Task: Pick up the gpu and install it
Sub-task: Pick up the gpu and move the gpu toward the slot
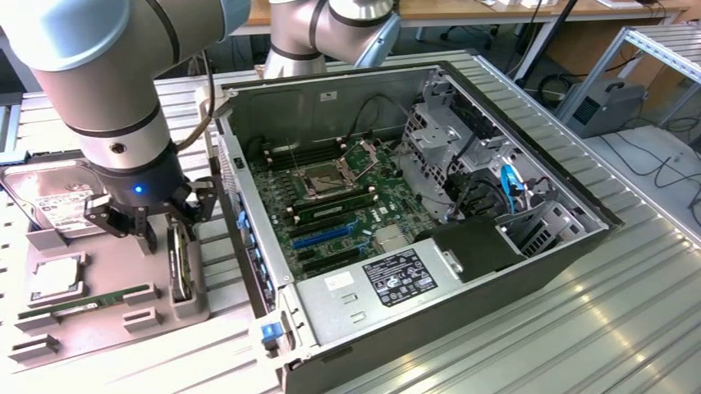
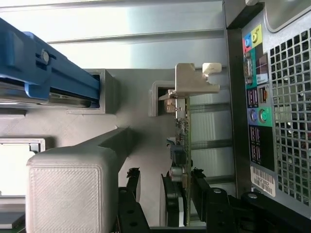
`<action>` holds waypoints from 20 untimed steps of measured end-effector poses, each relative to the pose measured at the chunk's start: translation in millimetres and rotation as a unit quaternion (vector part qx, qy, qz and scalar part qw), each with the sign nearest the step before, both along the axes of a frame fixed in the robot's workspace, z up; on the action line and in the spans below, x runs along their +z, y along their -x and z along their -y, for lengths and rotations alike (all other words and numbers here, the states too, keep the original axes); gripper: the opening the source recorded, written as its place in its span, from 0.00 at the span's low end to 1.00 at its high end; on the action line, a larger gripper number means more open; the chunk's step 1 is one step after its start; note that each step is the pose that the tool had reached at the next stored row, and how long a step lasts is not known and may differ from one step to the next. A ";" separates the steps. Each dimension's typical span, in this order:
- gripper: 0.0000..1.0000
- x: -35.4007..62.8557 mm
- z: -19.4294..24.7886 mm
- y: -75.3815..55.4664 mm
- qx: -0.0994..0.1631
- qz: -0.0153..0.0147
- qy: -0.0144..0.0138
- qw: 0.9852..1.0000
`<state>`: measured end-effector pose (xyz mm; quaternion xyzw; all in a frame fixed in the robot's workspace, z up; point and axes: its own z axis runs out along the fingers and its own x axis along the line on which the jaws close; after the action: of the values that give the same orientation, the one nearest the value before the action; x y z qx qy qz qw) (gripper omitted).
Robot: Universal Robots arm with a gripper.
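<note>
— Gripper [image 1: 148, 223] fingers [image 2: 203, 191] stand wide, straddling the gpu [image 2: 181, 141]. Why there?
— It stands on edge in the grey tray [image 1: 104, 328], lower left of the exterior view, leaving both faces free to pinch. Not clamped yet, I judge.
— Surroundings?
— Ribbed metal table [image 1: 613, 328]; open computer case [image 1: 307, 98] just beside the tray; wooden desks [image 1: 482, 10] behind.

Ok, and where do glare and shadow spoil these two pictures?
Exterior view: the ribbed metal table throws bright streaks of glare at the exterior view's right, while the inside of the computer case is partly in shadow. Wrist view: the table surface beyond the gpu is washed out nearly white, and the gripper reads as dark shapes against it.
</note>
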<state>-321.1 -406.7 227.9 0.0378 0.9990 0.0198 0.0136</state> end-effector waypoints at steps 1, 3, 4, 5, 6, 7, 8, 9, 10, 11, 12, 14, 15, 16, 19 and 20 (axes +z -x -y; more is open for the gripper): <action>0.54 0.9 -0.1 0.0 0.000 0.000 0.000 1.000; 0.54 2.6 -0.3 0.0 0.000 0.000 0.000 1.000; 0.54 3.5 -0.3 0.0 0.000 0.000 0.000 1.000; 0.54 4.4 -0.4 0.0 0.000 0.000 0.000 1.000; 0.54 5.3 -0.4 0.0 0.000 0.000 0.000 1.000; 0.54 6.3 -0.4 0.0 0.000 0.000 0.000 1.000; 0.54 7.8 -0.5 0.0 0.000 0.000 0.000 1.000; 0.54 9.5 -0.6 0.0 0.000 0.000 0.000 1.000; 0.54 11.2 -0.7 0.0 0.000 0.000 0.000 1.000; 0.54 11.8 -0.8 -0.1 0.000 0.000 0.000 1.000; 0.54 11.8 -0.8 0.0 0.000 0.000 0.000 1.000; 0.54 11.8 -0.8 0.0 0.000 0.000 0.000 1.000; 0.54 11.9 -0.8 0.0 0.000 0.000 0.000 1.000; 0.53 11.9 -0.8 0.0 0.000 0.000 0.000 1.000; 0.40 11.9 -0.8 0.0 0.000 0.000 0.000 1.000; 0.34 11.9 -0.8 0.0 0.000 0.000 0.000 1.000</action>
<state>-321.0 -405.9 239.7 0.0378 0.9990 0.0198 0.0136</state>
